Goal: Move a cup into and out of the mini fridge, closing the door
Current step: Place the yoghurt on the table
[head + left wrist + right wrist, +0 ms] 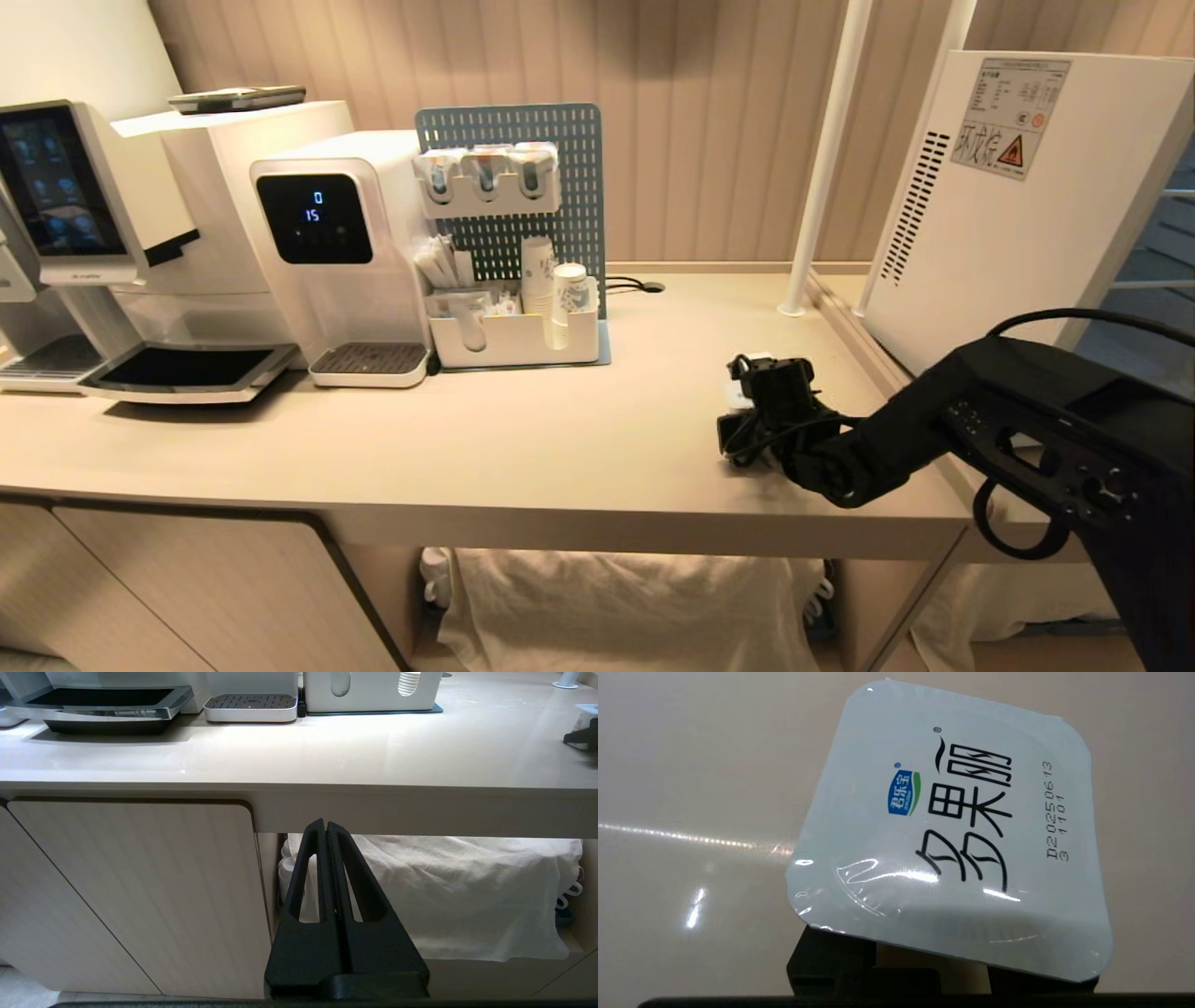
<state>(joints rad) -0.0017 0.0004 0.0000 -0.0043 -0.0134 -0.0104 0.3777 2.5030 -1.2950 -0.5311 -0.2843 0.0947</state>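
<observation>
The cup (952, 826) fills the right wrist view, its squarish white foil lid with black lettering facing the camera. My right gripper (931, 966) is shut on the cup's body under the lid, a black finger (831, 961) showing on each side. In the head view that gripper (761, 392) is low over the right part of the counter, with only a sliver of white cup (738, 399) showing. The mini fridge (1018, 233) stands at the far right, its vented side and warning sticker toward me. Its door is out of view. My left gripper (326, 826) is parked, shut and empty, below the counter's front edge.
A water dispenser (336, 252), a coffee machine (84, 233) and a white organiser (513, 336) with paper cups line the back left. A white pole (826, 159) stands beside the fridge. Bare counter (560, 439) lies between them. White cloth (467, 896) hangs under the counter.
</observation>
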